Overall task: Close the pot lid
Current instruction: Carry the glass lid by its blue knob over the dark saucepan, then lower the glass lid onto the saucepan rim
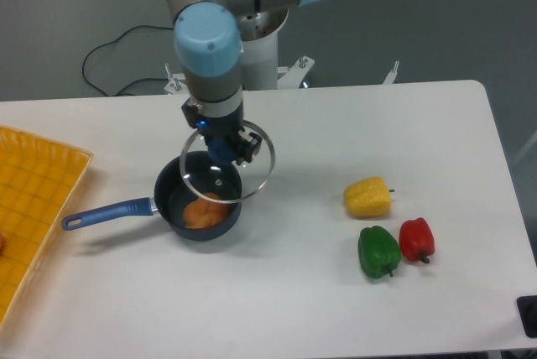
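My gripper (225,148) hangs straight down from my wrist over the white table (277,292), its fingers pressed together on the blue centre knob of the lid (252,170), which I hold in the air. The lid is tilted rather than level: its lower left edge dips toward the pot (189,208), while its right edge rides higher and juts out past the pot's right rim. So the lid sits directly under my fingertips, and the pot lies just below and slightly left of it, partly overlapped by the glass. I cannot tell whether the low edge of the lid touches the pot rim or clears it.

The lid is a round disc of clear glass ringed by a thin shiny metal band; the pot and table show through it. The pot is a small round saucepan, dark blue-black with a smooth matte wall, and a long blue handle (105,212) runs out to the left, ending in a hanging hole. Inside the pot lies an orange lump (204,212), smooth and rounded.

To the right, well apart from the pot, sit three glossy bell peppers: a yellow pepper (367,197), a green pepper (378,251) and a red pepper (416,239), the green and red touching. At the far left edge lies a yellow tray (33,208) with a gridded, waffle-like surface.
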